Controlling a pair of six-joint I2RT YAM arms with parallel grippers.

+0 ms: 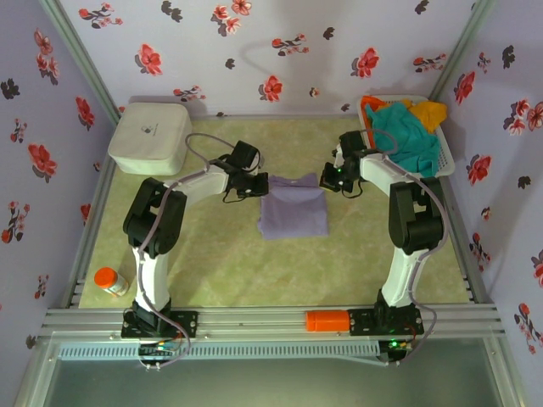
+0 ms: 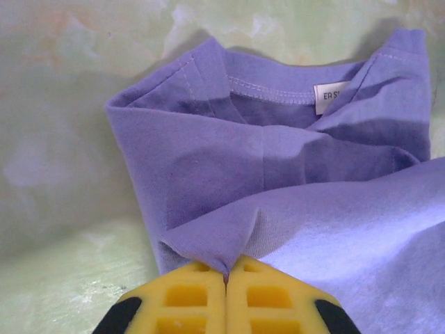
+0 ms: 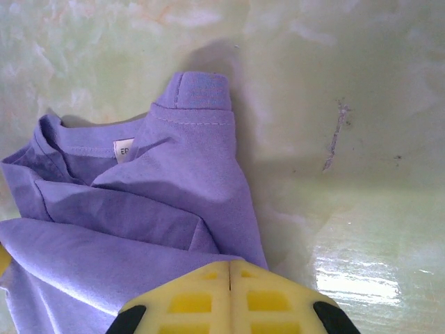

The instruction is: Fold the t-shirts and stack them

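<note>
Pinching soft, creased purple knit, left gripper (image 2: 226, 277) and right gripper (image 3: 230, 268) clamp waffled yellow pads (image 2: 188, 299) on the collar-end corners of the rectangular folded shirt (image 1: 293, 212), lying on the glossy, marbled green table (image 1: 212, 263); farther right, crumpled teal and orange shirts (image 1: 409, 136) fill a white basket (image 1: 444, 161) before floral lavender walls (image 1: 280, 51).

Four t-shirts (image 1: 293, 216), one white box (image 1: 150, 137), one basket (image 1: 445, 158)
</note>
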